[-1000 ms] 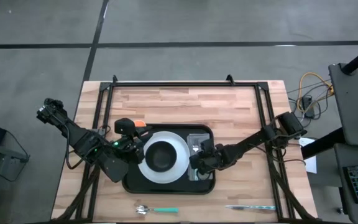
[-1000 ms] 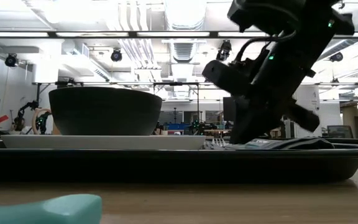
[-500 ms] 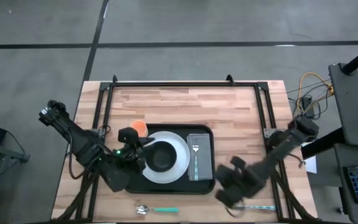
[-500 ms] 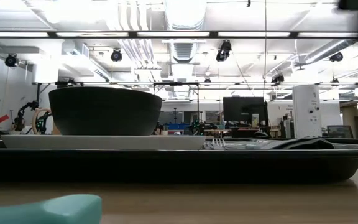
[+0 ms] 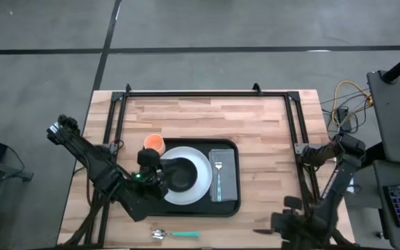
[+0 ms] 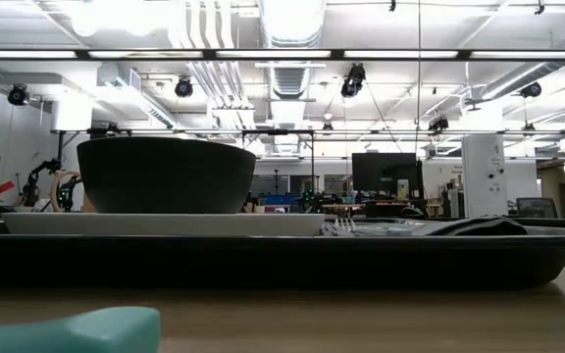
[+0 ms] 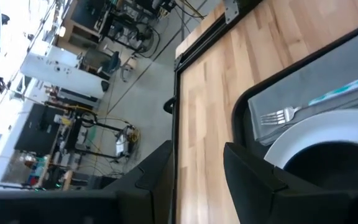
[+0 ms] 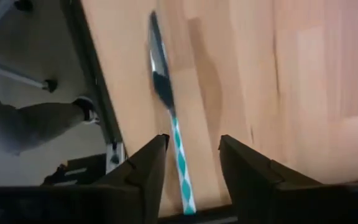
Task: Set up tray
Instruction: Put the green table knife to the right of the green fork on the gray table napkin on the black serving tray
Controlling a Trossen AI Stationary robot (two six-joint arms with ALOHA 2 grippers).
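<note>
The black tray [image 5: 144,203] lies mid-table. On it sit a white plate [image 5: 201,173] with a dark bowl [image 5: 180,173], and a grey napkin [image 5: 225,158] with a teal-handled fork [image 5: 219,177] on top. My left gripper [image 5: 151,165] hovers open at the plate's left edge; in its wrist view the open gripper [image 7: 197,148] has nothing between its fingers. My right gripper [image 5: 283,226] hangs open over a knife [image 8: 166,106] at the table's near edge, with the striped handle [image 8: 180,155] between its fingers and no touch showing.
An orange cup [image 5: 154,143] stands just off the tray's far-left corner. A teal-handled spoon [image 5: 176,234] lies on the wood near the near edge, its handle [image 6: 67,328] close in the low view. A black frame [image 5: 207,92] rims the table's far and side edges.
My right gripper has risen off the napkin on the tray and swung toward the table's near right edge, ending above the knife. The fork and napkin stayed on the tray. My left gripper has drawn back a little toward the near edge, uncovering the orange cup.
</note>
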